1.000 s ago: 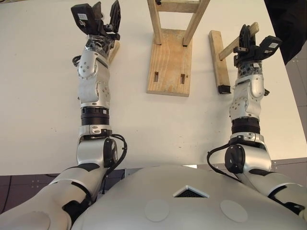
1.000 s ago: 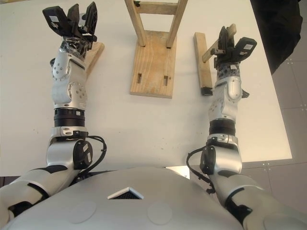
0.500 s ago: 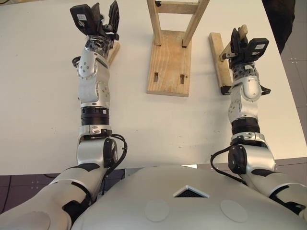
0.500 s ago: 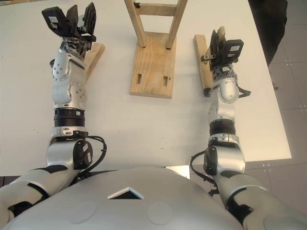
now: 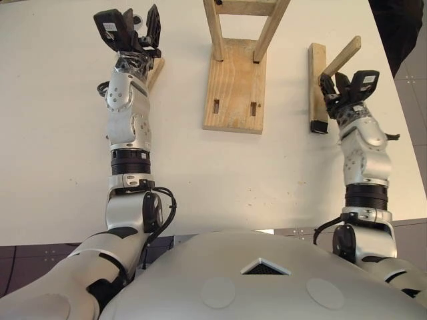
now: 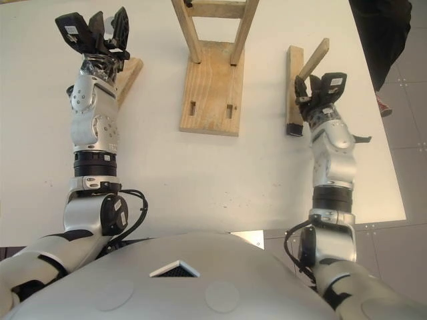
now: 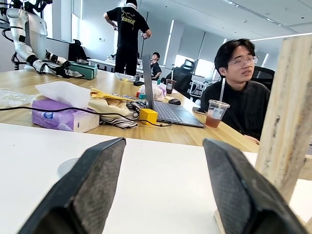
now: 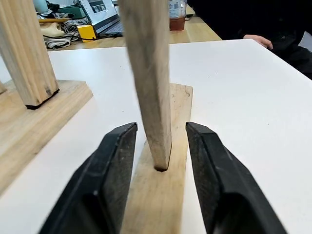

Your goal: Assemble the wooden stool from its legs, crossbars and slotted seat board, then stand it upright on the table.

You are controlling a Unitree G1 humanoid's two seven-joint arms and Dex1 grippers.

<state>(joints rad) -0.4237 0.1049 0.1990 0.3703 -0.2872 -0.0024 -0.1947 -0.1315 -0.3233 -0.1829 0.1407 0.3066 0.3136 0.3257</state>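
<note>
Right gripper point(image 5: 334, 79): jaws open, just short of the angled crossbar point(image 5: 343, 55) that rises from a leg piece point(image 5: 315, 73) lying flat on the tabletop point(image 5: 60, 133). Centre: slotted seat board point(image 5: 233, 100) flat, two legs point(image 5: 213, 30) standing at its far end. Far left: left gripper point(image 5: 143, 24), jaws open above another wooden piece point(image 5: 157, 69).

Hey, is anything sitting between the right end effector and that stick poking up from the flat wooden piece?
Nothing visible does. The right end effector is open, its fingers just short of the stick.
</note>
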